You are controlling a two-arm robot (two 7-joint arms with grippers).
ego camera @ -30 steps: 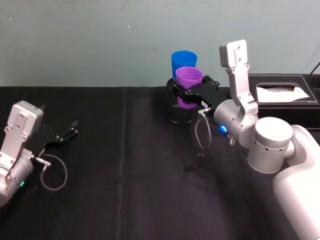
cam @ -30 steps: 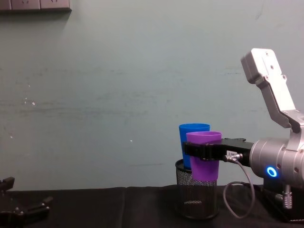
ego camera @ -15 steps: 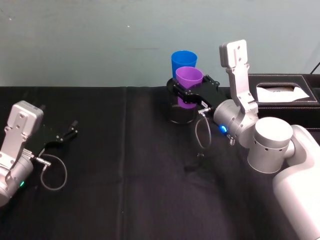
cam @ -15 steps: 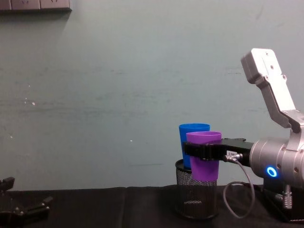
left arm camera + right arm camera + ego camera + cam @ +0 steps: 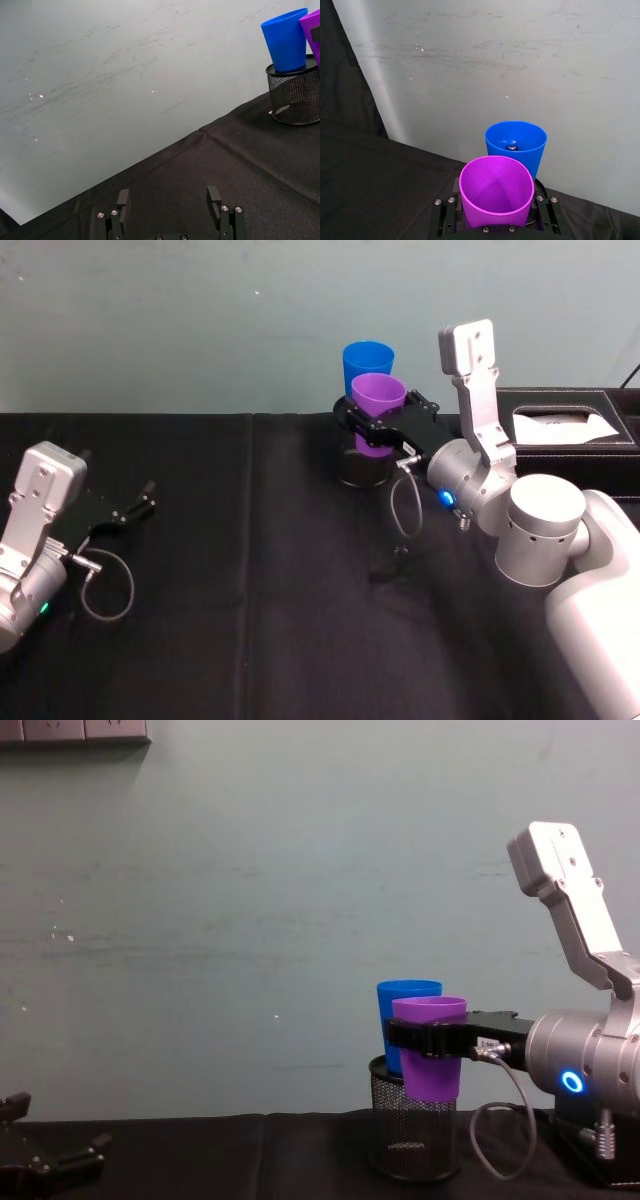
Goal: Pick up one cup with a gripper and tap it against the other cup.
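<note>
Your right gripper [image 5: 372,426], the black flat-jawed claw on the silver-grey arm with the glowing blue ring [image 5: 571,1082], is clamped on the smooth, tapered purple plastic tumbler [image 5: 431,1047], its jaws pressed against the cup's sides just below the rim. You are holding that cup upright and clear of the table, in front of the black wire-mesh pot [image 5: 410,1140]. The bright blue plastic tumbler [image 5: 367,368] stands upright on top of that mesh pot, right behind the purple one; in the right wrist view the two rims sit very close, but you cannot tell whether they touch. Your left gripper [image 5: 170,207] rests low over the table on the left, well apart from the cups, its jaws spread wide with nothing between them. The table is covered in black cloth [image 5: 250,570]. A black tissue box [image 5: 560,425] sits at the right, and a pale grey-green wall [image 5: 250,900] stands behind.
</note>
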